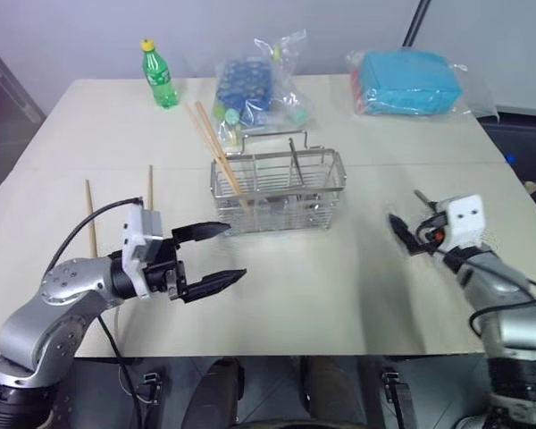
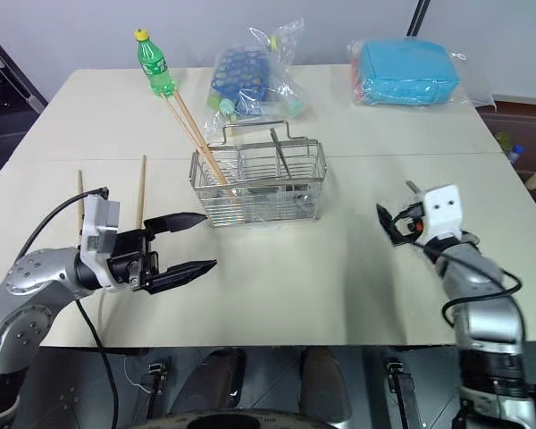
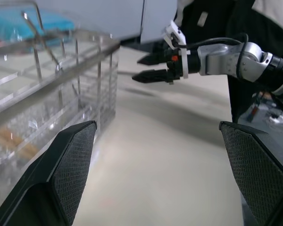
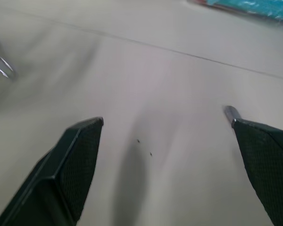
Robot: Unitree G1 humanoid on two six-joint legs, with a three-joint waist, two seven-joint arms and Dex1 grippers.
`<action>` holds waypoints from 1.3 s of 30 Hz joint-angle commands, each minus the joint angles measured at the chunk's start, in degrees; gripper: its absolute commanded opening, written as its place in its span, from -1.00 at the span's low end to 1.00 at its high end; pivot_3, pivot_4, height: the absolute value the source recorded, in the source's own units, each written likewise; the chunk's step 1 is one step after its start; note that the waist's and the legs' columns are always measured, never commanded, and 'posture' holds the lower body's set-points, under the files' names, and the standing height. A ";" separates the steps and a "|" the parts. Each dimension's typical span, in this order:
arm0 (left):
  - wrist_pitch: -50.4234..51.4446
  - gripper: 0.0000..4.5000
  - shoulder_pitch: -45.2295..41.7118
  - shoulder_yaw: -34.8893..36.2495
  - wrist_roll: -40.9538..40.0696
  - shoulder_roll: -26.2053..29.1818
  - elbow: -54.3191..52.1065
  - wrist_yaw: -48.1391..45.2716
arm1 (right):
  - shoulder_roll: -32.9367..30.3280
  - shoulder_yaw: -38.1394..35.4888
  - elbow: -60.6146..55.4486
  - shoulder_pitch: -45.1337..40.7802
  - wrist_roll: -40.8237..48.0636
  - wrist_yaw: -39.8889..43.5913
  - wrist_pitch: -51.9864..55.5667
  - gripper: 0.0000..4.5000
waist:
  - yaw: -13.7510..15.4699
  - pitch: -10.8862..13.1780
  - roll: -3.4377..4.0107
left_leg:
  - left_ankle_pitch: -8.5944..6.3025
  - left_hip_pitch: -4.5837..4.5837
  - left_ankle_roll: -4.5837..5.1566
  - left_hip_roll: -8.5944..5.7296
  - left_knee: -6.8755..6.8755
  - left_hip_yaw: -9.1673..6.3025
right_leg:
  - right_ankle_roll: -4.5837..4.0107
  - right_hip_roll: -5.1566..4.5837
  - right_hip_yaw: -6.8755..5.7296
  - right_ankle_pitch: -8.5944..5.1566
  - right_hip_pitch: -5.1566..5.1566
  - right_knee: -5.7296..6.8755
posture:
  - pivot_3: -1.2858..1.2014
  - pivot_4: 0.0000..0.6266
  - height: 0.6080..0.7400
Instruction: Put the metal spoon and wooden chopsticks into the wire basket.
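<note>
The wire basket (image 1: 279,190) stands upright just above the middle of the head camera frame, on the pale table (image 1: 339,295), its loop handle raised over the dividers; the metal spoon (image 2: 280,154) lies outside it, on the table at the right, partly hidden by the right gripper; two wooden chopsticks (image 1: 216,152) lean in the basket's left end, their tips slanting toward the upper left above the rim; two more chopsticks (image 1: 90,229) lie flat on the table at the left of the frame, well apart from the basket, roughly parallel, one nearer the table's left edge and the other (image 1: 150,186) closer to the basket; the left gripper (image 1: 213,257) hangs at lower left, in front of the basket's left corner, its two black fingers spread wide with nothing between them, pointing toward the right; the right gripper (image 1: 406,235) sits at right of centre, apart from the basket, jaws likewise spread and empty; at the top of the frame, beyond the basket, a green plastic bottle (image 1: 159,74) with a yellow cap stands at upper left, a clear bag of blue items (image 1: 255,86) lies beside it at upper centre, and a bagged teal package (image 1: 406,82) rests at upper right.
</note>
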 commanded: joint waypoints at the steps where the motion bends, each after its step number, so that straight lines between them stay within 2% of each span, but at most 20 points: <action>1: -0.76 0.94 -0.06 -0.22 0.29 -0.88 -0.44 0.09 | -6.91 -1.02 2.85 -1.48 2.65 8.86 3.55 1.00 | 0.06 0.00 0.01 | -0.02 -0.01 0.03 -0.01 0.00 0.01 | 0.00 0.00 0.00 0.00 0.00 -0.03 | 0.03 -0.52 1.00; 6: -1.19 0.94 1.01 -0.37 1.12 -1.97 -1.07 0.59 | -13.32 0.62 13.25 -6.64 1.94 17.14 2.97 1.00 | -0.14 0.01 0.01 | -0.06 -0.04 0.11 0.00 0.05 0.13 | 0.01 -0.02 0.01 0.01 0.06 -0.26 | 0.03 -0.52 1.00; 12: -1.41 0.94 2.30 0.26 1.74 -2.84 -2.49 2.10 | -16.80 4.41 26.85 -14.18 -2.81 22.16 -2.33 1.00 | -0.03 0.01 0.01 | -0.07 -0.04 0.12 0.02 0.06 0.16 | 0.03 -0.02 0.01 0.02 0.07 -0.29 | 0.03 -0.52 1.00; 26: -2.79 0.94 3.41 -0.15 3.88 -4.71 -3.90 5.67 | -18.60 9.43 48.75 -27.50 -10.72 26.41 -8.79 1.00 | -0.19 0.01 0.03 | -0.07 -0.05 0.12 0.01 0.07 0.19 | 0.16 -0.03 0.02 0.10 0.07 -0.34 | 0.03 -0.52 1.00; 32: -4.11 0.94 3.38 0.17 5.55 -5.42 -2.72 5.96 | -17.96 10.00 54.12 -32.57 -11.44 27.83 -5.76 1.00 | -0.11 0.01 0.03 | -0.07 -0.06 0.12 0.01 0.07 0.19 | 0.17 -0.04 0.02 0.11 0.07 -0.35 | 0.03 -0.52 1.00; 39: -4.75 0.94 3.24 0.72 6.40 -6.18 -2.47 7.31 | -17.36 11.41 55.83 -33.65 -13.01 29.22 -6.29 1.00 | -0.10 0.01 0.03 | -0.07 -0.06 0.12 0.00 0.08 0.19 | 0.19 -0.04 0.02 0.12 0.07 -0.35 | 0.03 -0.52 1.00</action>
